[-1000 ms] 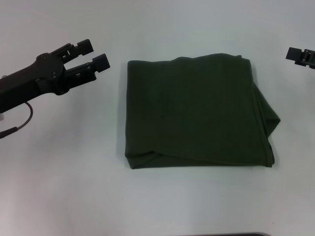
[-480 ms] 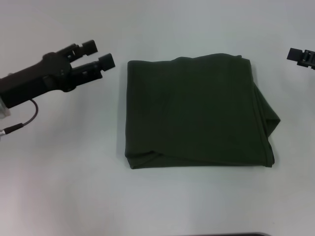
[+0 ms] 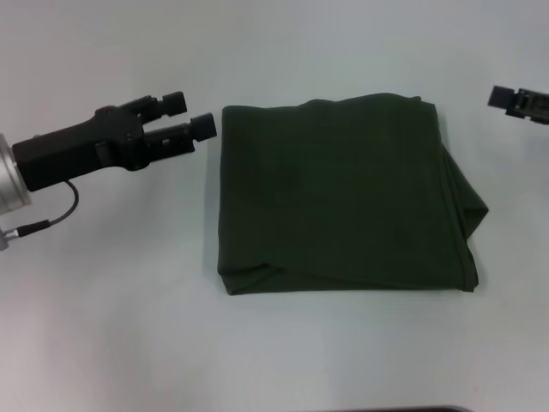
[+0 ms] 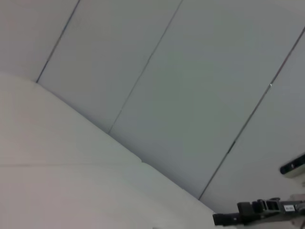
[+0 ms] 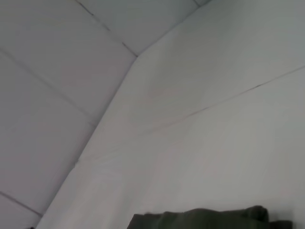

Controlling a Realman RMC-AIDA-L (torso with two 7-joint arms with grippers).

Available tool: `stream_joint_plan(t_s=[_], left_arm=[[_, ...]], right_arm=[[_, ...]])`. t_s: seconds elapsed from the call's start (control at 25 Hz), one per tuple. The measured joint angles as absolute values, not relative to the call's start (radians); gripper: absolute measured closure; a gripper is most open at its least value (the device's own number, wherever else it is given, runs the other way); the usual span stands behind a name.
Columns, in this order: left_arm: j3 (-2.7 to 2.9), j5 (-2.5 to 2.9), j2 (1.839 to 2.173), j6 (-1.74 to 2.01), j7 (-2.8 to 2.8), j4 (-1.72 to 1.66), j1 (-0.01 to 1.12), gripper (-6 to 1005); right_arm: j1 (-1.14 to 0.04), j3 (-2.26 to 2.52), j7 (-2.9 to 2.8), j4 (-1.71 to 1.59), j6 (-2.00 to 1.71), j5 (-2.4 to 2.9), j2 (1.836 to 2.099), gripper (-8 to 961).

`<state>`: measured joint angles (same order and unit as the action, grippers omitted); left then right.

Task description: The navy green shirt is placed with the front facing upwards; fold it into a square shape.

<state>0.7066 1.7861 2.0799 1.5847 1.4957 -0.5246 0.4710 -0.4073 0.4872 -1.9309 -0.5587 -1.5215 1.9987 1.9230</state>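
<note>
The navy green shirt [image 3: 343, 197] lies folded into a rough square in the middle of the white table [image 3: 129, 326], plain side up, with loose folds bulging at its right edge. My left gripper [image 3: 190, 114] hovers just off the shirt's upper left corner, open, with nothing between its fingers. At the picture's far right edge, level with the shirt's top, only the tip of my right gripper [image 3: 517, 101] shows. The right wrist view catches a strip of the shirt [image 5: 200, 219]. No lettering or collar is visible.
A thin cable [image 3: 51, 219] hangs under the left arm. White wall panels [image 4: 190, 71] rise behind the table. In the left wrist view, a black part of the other arm [image 4: 257, 212] shows far off. A dark edge [image 3: 395, 409] lies along the table's near side.
My left gripper has swung right and slightly down, closing on the shirt's upper left corner. The right gripper's tip has edged a little left. The shirt has not moved.
</note>
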Motion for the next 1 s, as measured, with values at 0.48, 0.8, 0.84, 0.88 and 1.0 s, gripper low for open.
stream_joint_plan(t_s=[0.48,0.8,0.84,0.88,1.0], left_arm=[[0.704,1.837,2.029,1.661,1.54,-0.523,0.447,112],[0.706,1.838,2.022,1.681,1.551,-0.524,0.433,112],[0.706,1.84,2.022,1.681,1.551,-0.525,0.433,112],[0.706,1.844,2.022,1.681,1.552,-0.525,0.433,112],[0.706,1.851,2.022,1.681,1.552,-0.524,0.433,112]], right_arm=[[-0.47,0.599,-1.8,-0.554,-1.607,1.999,1.978,42],[-0.484,0.621,-1.794,-0.552,-1.596,1.999,1.983,42],[-0.485,0.621,-1.794,-0.552,-1.596,1.999,1.983,42],[-0.485,0.621,-1.794,-0.552,-1.595,1.999,1.983,42],[-0.486,0.621,-1.794,-0.552,-1.589,1.999,1.983,42]])
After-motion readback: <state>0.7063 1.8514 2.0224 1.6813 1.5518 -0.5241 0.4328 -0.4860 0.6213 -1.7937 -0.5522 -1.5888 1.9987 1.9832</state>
